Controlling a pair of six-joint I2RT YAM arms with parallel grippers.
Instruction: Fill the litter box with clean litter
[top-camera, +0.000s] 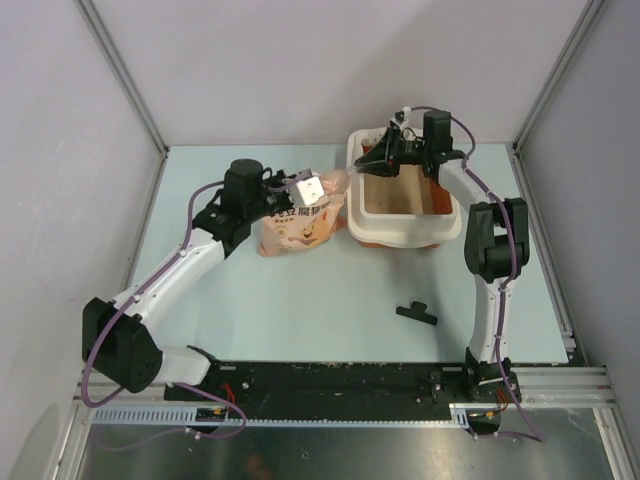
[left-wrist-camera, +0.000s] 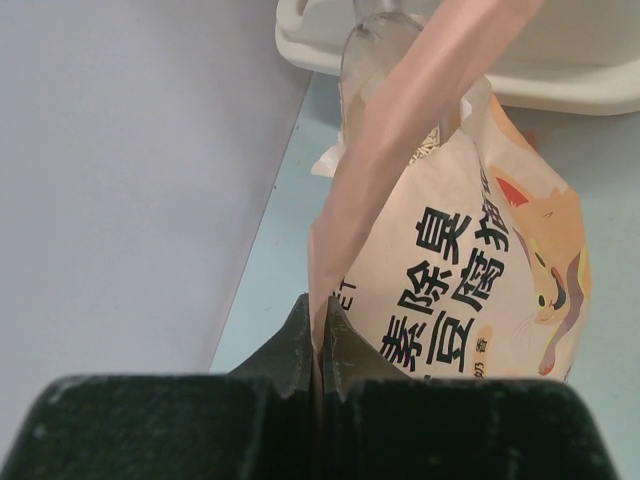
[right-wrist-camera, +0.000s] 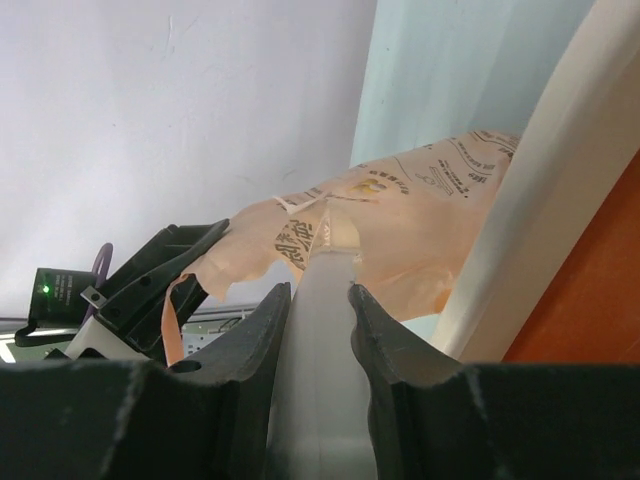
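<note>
The litter box, cream rim and orange inner walls, stands at the back right with tan clean litter lying in it. Left of it the pink-peach bag stands upright. My left gripper is shut on the bag's upper edge, holding it up. Over the box's far left corner, my right gripper is shut on the handle of a clear scoop. The scoop's bowl reaches into the bag's open mouth. Pale granules show just inside.
A small black clip lies on the table in front of the box, near the right arm's base. The box's cream rim runs close beside the right fingers. Walls stand close at the left, back and right.
</note>
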